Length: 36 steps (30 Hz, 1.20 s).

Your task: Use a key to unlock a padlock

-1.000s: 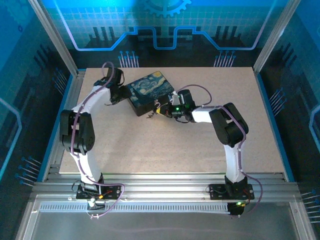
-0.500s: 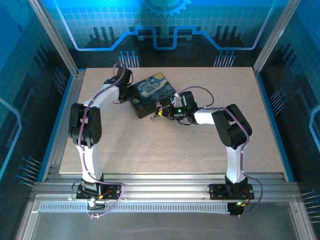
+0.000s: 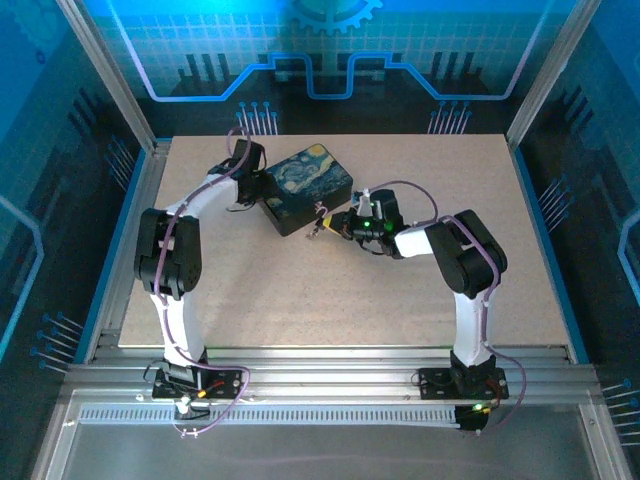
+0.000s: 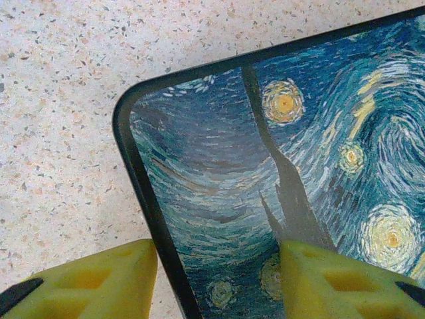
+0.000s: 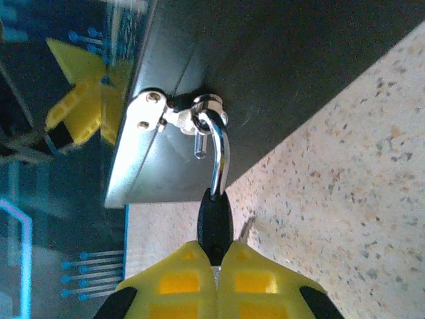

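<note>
**A:** What's shifted?

**B:** The left claw [image 4: 218, 256] has swung from the box's [image 3: 300, 185] left side to its far-left corner. The right claw [image 5: 214, 247] has drawn back a little toward the table's [image 3: 400, 290] right edge, taking the padlock [image 5: 214, 216] with it.

**A:** And the grips?

**B:** The right claw is pressed together on the padlock's dark body. The left claw is spread, one finger on either side of the box's rim. I can't tell whether it's touching.

**A:** Where's the padlock?

**B:** It hangs by its shackle [image 5: 221, 153] from the hasp [image 5: 149, 119] on the box's near-right side. That faces the table's middle, and the box sits toward the far edge, left of centre.

**A:** Risks?

**B:** If the right claw pulls while the shackle is hooked, the box would probably drag or twist, unless the left claw steadies it. The small body could also slip from the pads.

**A:** Count?

**B:** One padlock, one box, one hasp, two claws. I can't make out a key.
</note>
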Each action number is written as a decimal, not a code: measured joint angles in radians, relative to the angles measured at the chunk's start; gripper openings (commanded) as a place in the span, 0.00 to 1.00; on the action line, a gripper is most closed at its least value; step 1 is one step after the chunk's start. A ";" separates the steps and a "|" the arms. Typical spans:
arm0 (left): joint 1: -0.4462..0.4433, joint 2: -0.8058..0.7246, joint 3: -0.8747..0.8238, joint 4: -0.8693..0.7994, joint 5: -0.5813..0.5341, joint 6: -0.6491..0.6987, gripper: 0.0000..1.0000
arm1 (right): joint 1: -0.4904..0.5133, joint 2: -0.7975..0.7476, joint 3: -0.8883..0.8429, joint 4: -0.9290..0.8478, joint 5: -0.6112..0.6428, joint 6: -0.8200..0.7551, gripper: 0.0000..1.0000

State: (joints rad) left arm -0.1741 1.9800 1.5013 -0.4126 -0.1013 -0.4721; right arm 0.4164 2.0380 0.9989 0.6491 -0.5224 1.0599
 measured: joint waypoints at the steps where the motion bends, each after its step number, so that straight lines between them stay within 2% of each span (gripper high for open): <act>1: 0.000 -0.001 -0.002 0.004 0.001 -0.001 0.47 | 0.000 0.005 0.001 0.026 0.010 0.019 0.03; 8: 0.002 -0.011 -0.028 0.036 0.012 -0.027 0.41 | 0.032 0.034 0.009 0.131 0.121 0.075 0.03; 20: 0.010 -0.024 -0.051 0.056 0.019 -0.052 0.37 | 0.055 0.037 0.002 0.166 0.277 0.092 0.02; 36: 0.010 -0.031 -0.066 0.076 0.031 -0.078 0.31 | 0.054 0.115 0.055 0.182 0.391 0.085 0.01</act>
State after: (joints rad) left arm -0.1646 1.9495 1.4349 -0.3367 -0.0704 -0.5503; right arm 0.4702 2.1529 1.0538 0.8314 -0.1314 1.1450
